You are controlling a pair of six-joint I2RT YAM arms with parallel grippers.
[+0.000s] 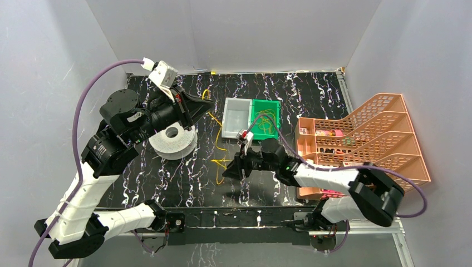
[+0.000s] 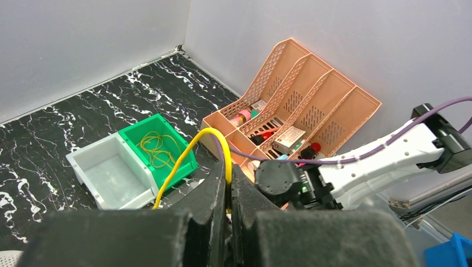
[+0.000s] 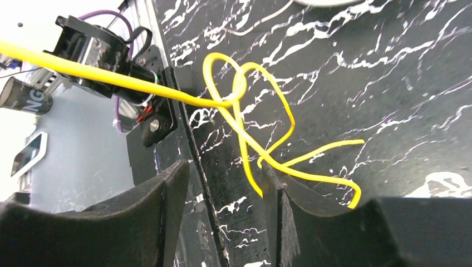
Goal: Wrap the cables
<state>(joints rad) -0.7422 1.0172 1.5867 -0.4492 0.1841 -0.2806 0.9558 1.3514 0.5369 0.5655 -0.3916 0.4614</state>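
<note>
A yellow cable lies in a loose tangle on the black marbled bench, near the middle of its front half, and one strand rises from the tangle toward the back left. That upper end is clenched between the pressed-together fingers of the left tool. In the left wrist view the cable arches up out of the closed jaws of this tool and drops away to the left. The right tool sits low, just to the right of the tangle, its jaws released and spread. In the right wrist view the loops of the cable lie on the bench ahead of the parted fingers; a strand runs close along the inner edge of one finger, with nothing gripped. A white perforated spool stands on the bench under the left arm, apart from the tangle. Behind the tangle sit a grey bin and, touching its right side, a green bin holding more coiled yellow cables. A peach mesh file organiser with small items in its compartments stands at the right edge.
</note>
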